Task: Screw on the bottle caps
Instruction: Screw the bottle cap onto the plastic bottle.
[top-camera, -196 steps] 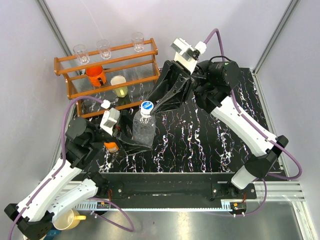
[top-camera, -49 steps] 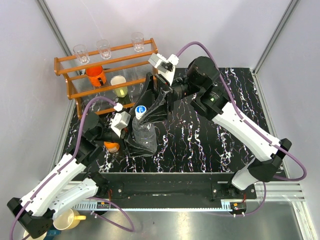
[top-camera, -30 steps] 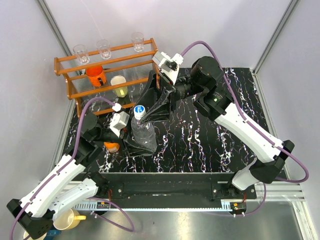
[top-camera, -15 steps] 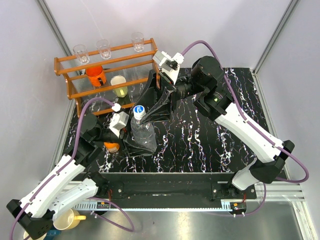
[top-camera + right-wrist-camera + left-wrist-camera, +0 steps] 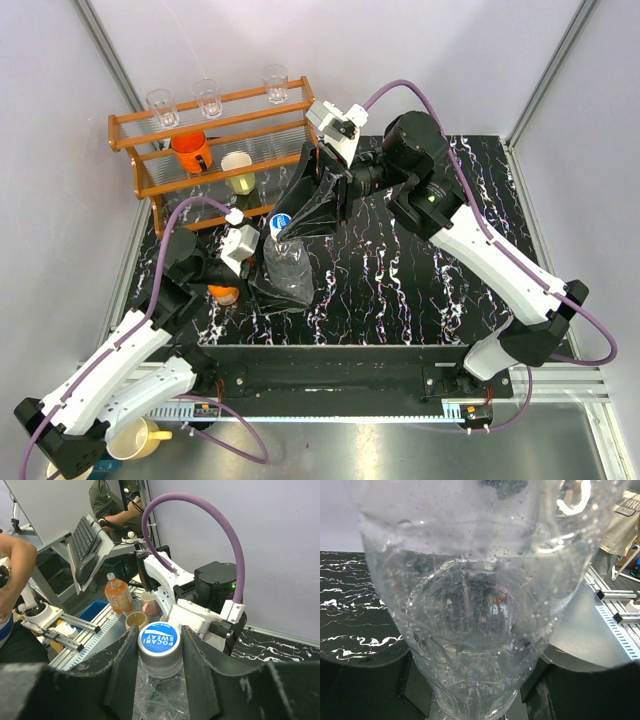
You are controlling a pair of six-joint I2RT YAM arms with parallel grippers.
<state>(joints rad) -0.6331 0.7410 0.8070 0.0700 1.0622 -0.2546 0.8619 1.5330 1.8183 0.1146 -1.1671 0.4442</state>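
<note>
Clear bottle is left of centre above the marbled table, held low between the left gripper's part-spread fingers. The right gripper's fingers press both sides of the blue cap, leaving its top in view from overhead. Orange bottle stands just beside at 9 o'clock, wooden rack at 11 o'clock.

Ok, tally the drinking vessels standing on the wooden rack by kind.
Clear glasses: 3
Orange mug: 1
Pale yellow cup: 1
Total: 5 clearly visible
</note>
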